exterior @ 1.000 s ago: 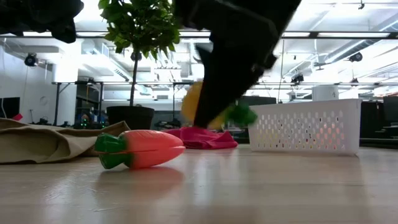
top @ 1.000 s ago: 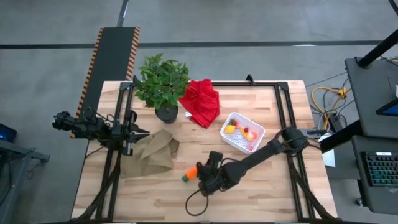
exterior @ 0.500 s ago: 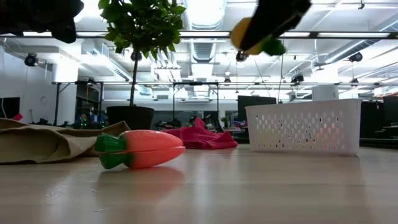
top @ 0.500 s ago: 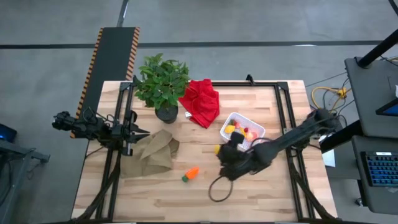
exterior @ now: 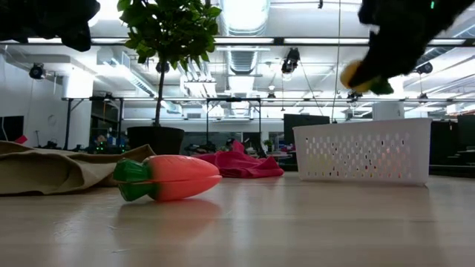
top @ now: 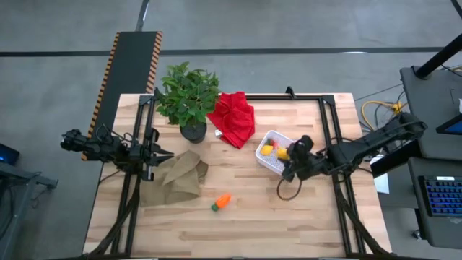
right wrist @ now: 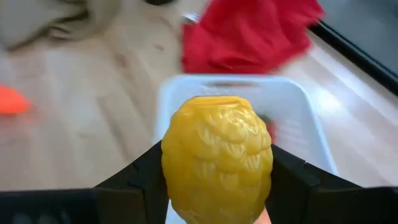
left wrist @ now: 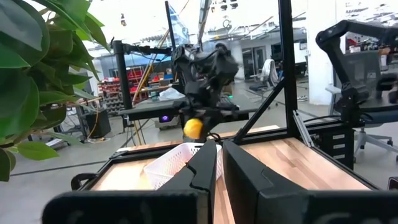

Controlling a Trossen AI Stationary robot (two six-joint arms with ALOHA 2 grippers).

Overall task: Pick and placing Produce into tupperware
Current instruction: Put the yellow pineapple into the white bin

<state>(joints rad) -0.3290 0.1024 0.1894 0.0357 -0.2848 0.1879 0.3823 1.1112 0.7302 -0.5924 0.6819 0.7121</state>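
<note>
I am carrying the bumpy yellow toy fruit [right wrist: 216, 152], squeezed in my right gripper [top: 290, 160], away from the orange toy carrot [top: 221, 201] at lower middle and over the white tupperware [top: 268, 165], nearly ready to drop it.

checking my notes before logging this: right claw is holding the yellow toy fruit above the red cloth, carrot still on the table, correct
Not quite. The right claw holds the yellow toy fruit above the white tupperware, not the red cloth, which lies apart beside the plant; the high view shows this. The carrot does lie on the table.
</note>
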